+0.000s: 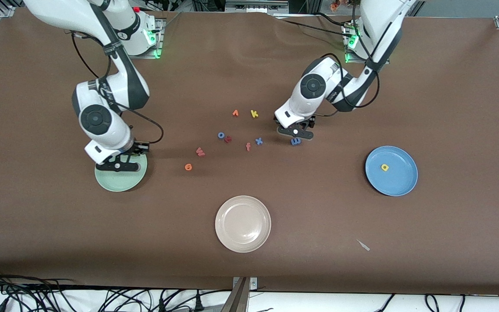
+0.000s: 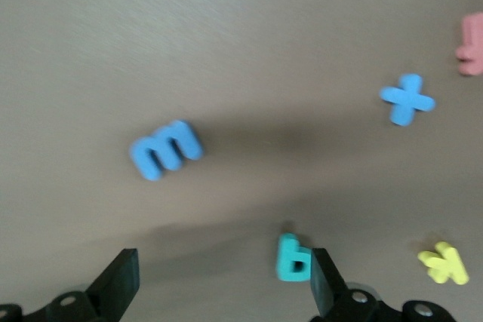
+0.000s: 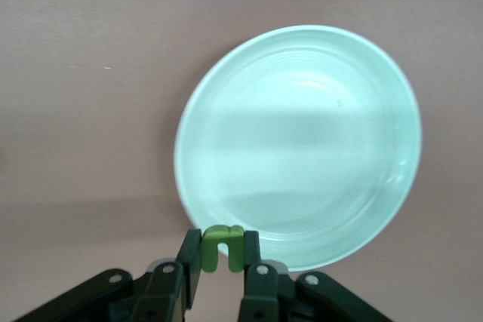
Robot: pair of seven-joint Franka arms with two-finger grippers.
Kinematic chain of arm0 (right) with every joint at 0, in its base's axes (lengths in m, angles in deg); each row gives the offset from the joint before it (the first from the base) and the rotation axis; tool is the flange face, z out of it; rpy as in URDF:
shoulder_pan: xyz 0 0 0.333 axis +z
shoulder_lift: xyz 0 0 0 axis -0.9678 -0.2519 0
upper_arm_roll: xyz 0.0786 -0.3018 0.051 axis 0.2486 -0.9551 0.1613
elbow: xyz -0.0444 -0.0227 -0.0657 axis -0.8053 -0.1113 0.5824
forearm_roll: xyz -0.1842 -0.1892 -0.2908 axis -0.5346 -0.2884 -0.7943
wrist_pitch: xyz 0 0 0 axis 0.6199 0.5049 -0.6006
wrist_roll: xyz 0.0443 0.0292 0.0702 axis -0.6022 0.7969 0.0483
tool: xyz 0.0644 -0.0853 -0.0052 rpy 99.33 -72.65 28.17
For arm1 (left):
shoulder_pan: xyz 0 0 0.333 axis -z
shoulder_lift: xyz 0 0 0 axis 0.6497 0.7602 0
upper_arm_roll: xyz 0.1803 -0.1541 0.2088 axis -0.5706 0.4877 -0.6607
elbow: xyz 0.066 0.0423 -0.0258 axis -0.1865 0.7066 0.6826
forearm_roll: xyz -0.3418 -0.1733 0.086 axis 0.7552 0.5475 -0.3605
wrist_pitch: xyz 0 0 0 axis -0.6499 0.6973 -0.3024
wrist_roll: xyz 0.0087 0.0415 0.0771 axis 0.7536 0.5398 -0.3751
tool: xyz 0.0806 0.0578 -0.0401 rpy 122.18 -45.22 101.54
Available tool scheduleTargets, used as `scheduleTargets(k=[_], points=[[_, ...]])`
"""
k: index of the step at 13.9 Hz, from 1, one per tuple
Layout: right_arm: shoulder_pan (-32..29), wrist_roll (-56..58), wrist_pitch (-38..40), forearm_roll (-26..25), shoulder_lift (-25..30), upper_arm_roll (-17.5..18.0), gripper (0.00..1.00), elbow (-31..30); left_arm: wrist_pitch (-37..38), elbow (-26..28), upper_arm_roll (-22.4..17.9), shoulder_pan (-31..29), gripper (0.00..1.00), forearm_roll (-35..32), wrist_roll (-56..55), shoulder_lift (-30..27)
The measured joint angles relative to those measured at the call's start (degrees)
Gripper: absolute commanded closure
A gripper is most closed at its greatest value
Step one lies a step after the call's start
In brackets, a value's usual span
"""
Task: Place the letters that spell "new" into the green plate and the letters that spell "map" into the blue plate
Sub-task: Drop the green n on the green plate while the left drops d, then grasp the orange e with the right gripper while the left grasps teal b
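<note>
In the front view, the right gripper (image 1: 118, 166) is seen over the rim of the green plate (image 1: 119, 184), and the left gripper (image 1: 295, 131) hangs low over the blue m (image 1: 295, 141). The yellow a (image 1: 385, 167) already lies in the blue plate (image 1: 401, 184). The pink-red w (image 1: 200, 151) and orange e (image 1: 188, 167) are left on the table, near the dark red letter (image 1: 228, 139) and the blue o (image 1: 221, 135).

In the left wrist view, the jaws are spread wide with nothing held. The blue m (image 2: 165, 148) lies ahead of them, while the teal p (image 2: 292, 257) sits just beside one fingertip (image 2: 323, 284). The p could be knocked aside, or taken in place of the m, if the descent is made off-centre.

In the right wrist view, the green n (image 3: 223, 248) is pinched between closed jaws just over the plate's edge (image 3: 249, 250). If it is released there, it could land on the rim and tumble out.
</note>
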Motion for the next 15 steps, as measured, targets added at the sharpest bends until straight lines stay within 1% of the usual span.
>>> scheduleTargets(k=[1, 2, 3, 4, 5, 6, 7, 8, 9, 12, 13, 15], points=[[0.0, 1.0, 0.0, 0.4, 0.0, -0.4, 0.68, -0.2, -0.5, 0.0, 0.0, 0.9, 0.0, 0.0, -1.3, 0.3], [0.0, 1.3, -0.2, 0.5, 0.0, -0.5, 0.52, -0.6, -0.8, 0.0, 0.0, 2.0, 0.01, 0.0, -2.7, 0.6], [0.1, 1.3, -0.7, 0.6, 0.0, -0.5, 0.4, -1.1, -1.0, 0.0, 0.0, 3.1, 0.02, 0.0, -4.0, 0.9], [0.1, 1.3, -1.5, 0.8, 0.0, -0.5, 0.36, -1.6, -1.3, 0.0, 0.0, 4.2, 0.04, -0.4, -5.2, 1.4], [0.1, 1.3, -2.2, 0.9, 0.0, -0.5, 0.34, -2.1, -1.6, 0.0, -0.1, 5.0, 0.08, -1.6, -6.8, 2.0], [0.1, 1.3, -2.5, 0.9, 0.0, -0.5, 0.34, -2.3, -1.8, 0.0, -0.1, 5.5, 0.13, -3.9, -9.2, 2.6], [0.1, 1.3, -2.6, 1.0, 0.0, -0.5, 0.33, -2.4, -2.1, 0.0, -0.1, 5.8, 0.19, -6.2, -11.5, 3.3], [0.1, 1.3, -2.7, 1.5, 0.0, -0.5, 0.33, -2.4, -2.3, 0.0, -0.1, 5.9, 0.27, -8.0, -13.4, 3.8], [0.2, 1.3, -2.9, 2.6, 0.0, -0.5, 0.31, -2.4, -2.4, 0.0, -0.1, 6.0, 0.39, -9.2, -14.4, 4.2], [0.9, 0.6, -3.6, 7.2, 0.0, 0.8, 0.27, -1.6, -2.5, -0.2, -0.1, 6.0, 0.75, -9.3, -14.6, 4.2], [1.3, -0.5, -3.7, 7.8, -0.1, 1.7, 0.25, -0.8, -2.5, -0.2, -0.1, 6.0, 0.85, -9.3, -14.6, 4.0], [2.9, -4.6, -3.7, 7.9, -1.2, 3.0, 0.25, 1.4, -2.4, -0.3, 0.0, 6.0, 1.0, -9.3, -14.6, 3.8]])
